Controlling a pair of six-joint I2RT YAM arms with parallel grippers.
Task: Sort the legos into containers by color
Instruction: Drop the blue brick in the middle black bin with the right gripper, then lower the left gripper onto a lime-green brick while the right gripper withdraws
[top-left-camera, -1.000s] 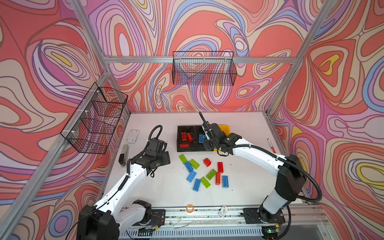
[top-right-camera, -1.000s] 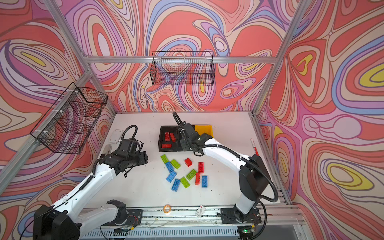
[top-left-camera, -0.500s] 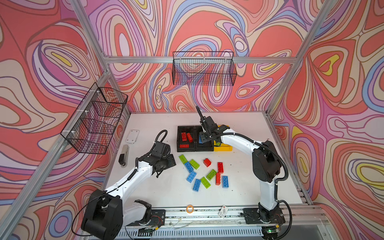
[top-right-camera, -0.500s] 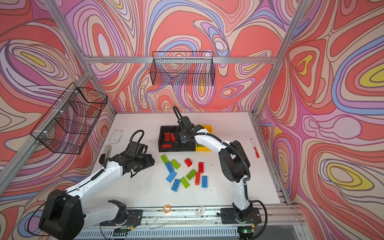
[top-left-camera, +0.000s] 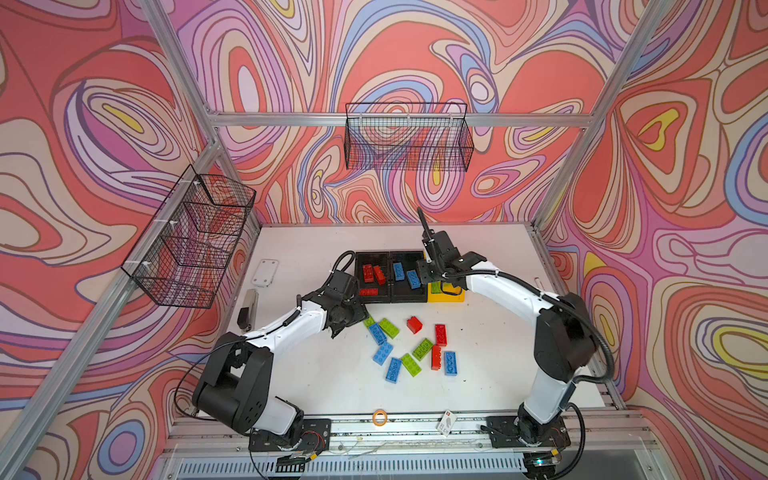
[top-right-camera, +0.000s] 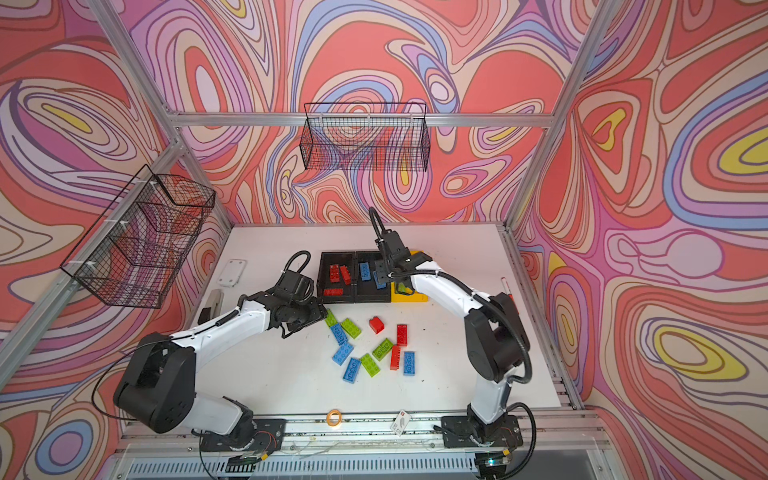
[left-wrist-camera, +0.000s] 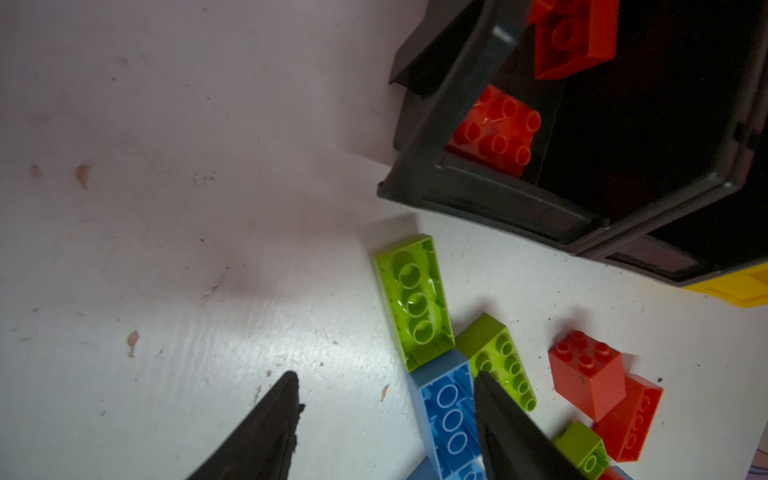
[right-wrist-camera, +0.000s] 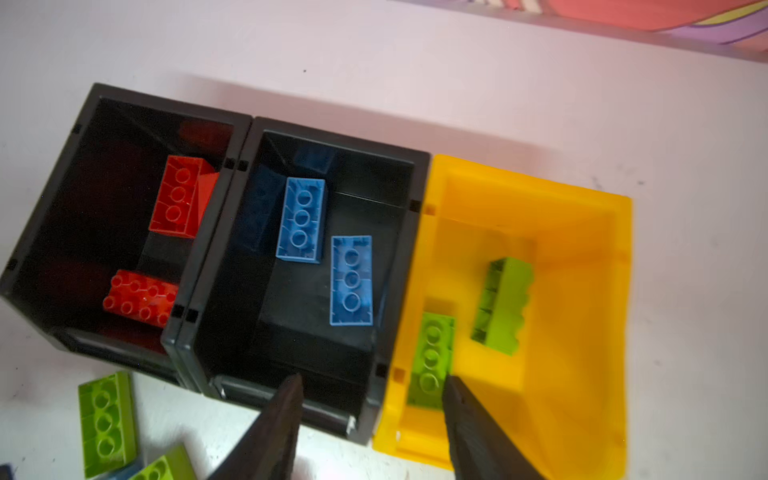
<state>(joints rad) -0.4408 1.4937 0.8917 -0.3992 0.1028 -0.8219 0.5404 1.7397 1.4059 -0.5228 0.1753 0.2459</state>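
The white surface carries three containers in a touching row at its far side. The left black container holds red bricks, the middle black container holds blue ones, and the yellow container holds two lime-green ones. The loose legos lie scattered mid-surface, near the row.

The right end effector hangs above the seam between the middle black and yellow containers. Its jaws are moderately apart and empty, so its delivery looks finished.

The left end effector hovers low at the far-left edge of the scatter, jaws wide with nothing between them. The step in hand seems to be its pick.

The likeliest target is the lime-green brick, which lies hollow side up and is the piece nearest the left black container. One end touches a blue brick, and a second green brick sits just beside that joint.

To pick it cleanly:
- Centre the jaws over the green brick's free half, away from the crowded end.
- Turn the wrist so the fingers close across the short width.
- Descend straight down, because one finger currently sits over the blue brick and would probably nudge it.
- Close only once both fingers flank the long sides.

The yellow container lies beneath the right arm, so that arm should probably clear first.
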